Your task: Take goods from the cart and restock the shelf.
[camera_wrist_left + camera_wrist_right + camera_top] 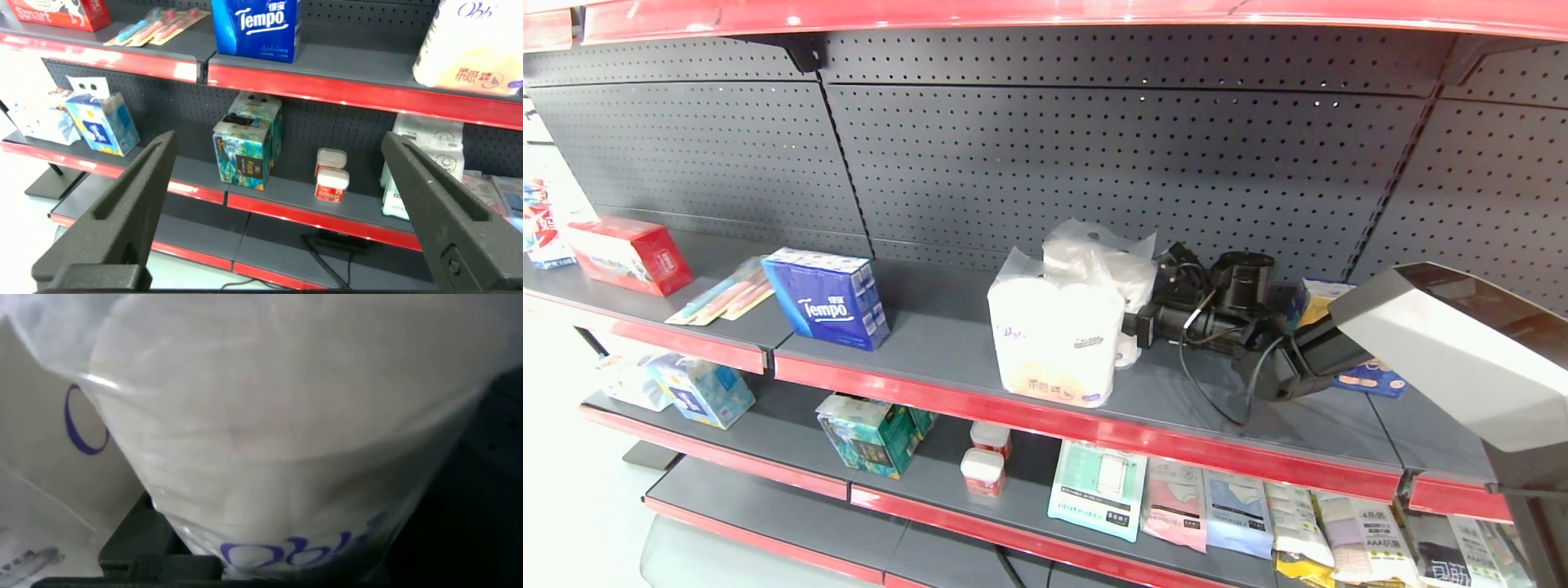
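The white toilet roll pack (1054, 335) stands upright on the middle shelf (931, 343), close to its red front lip. Touching it at about 1 o'clock is a second lot of bagged rolls (1098, 261), its loose plastic top standing up against the pegboard back. The right gripper (1131, 327) sits at 3 o'clock of the front pack, pressed against the lower side of the bagged rolls. The right wrist view looks straight onto the bagged rolls (286, 416) from very close. I cannot tell whether that pincer is clamped on them or standing apart.

At 9 o'clock of the pack, well apart on the same shelf, stands a blue tissue pack (829, 298). Just beyond it lie some toothbrushes (723, 294), then a red box (629, 255). At 3 o'clock, behind the right arm, lies a yellow-and-blue packet (1368, 377).

On the shelf below, two small red-and-white jars (984, 461) stand at 6 o'clock, one behind the other. A teal box (870, 433) stands at 7 o'clock and a row of flat packets (1176, 502) lies at 5 o'clock.

The left gripper (278, 139) hangs in front of that lower shelf with its pincer wide apart and nothing in it.
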`<state>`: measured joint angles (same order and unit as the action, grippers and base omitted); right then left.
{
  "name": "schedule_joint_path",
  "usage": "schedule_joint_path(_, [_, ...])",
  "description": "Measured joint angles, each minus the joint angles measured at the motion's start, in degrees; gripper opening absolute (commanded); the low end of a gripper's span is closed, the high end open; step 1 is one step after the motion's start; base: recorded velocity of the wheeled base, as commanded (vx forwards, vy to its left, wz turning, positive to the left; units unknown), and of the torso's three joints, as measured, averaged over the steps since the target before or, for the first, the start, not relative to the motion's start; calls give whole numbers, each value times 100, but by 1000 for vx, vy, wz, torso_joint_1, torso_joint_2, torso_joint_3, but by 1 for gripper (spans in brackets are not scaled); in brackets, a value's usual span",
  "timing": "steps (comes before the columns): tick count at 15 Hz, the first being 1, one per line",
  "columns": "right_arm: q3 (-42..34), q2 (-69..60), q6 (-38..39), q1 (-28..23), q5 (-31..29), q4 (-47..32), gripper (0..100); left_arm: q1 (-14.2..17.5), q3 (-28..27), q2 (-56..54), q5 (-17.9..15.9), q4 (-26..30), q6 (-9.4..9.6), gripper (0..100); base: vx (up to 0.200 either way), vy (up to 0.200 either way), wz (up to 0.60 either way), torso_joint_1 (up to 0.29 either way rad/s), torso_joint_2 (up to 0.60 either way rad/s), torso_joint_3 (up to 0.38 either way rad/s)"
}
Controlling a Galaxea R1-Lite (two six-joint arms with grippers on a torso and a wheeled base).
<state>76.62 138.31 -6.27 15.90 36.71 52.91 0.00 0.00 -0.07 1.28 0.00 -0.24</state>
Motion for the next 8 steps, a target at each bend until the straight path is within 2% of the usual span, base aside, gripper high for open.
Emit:
schedule_joint_path(4, [39,-2,-211,-207,21,-246,0,0,0,0,2,0,0,100,0,0,0,0,0,0])
schedule_joint_path(8, [76,35,-194,-138,29,-257,0,0,0,0,2,0,0,100,0,0,0,0,0,0])
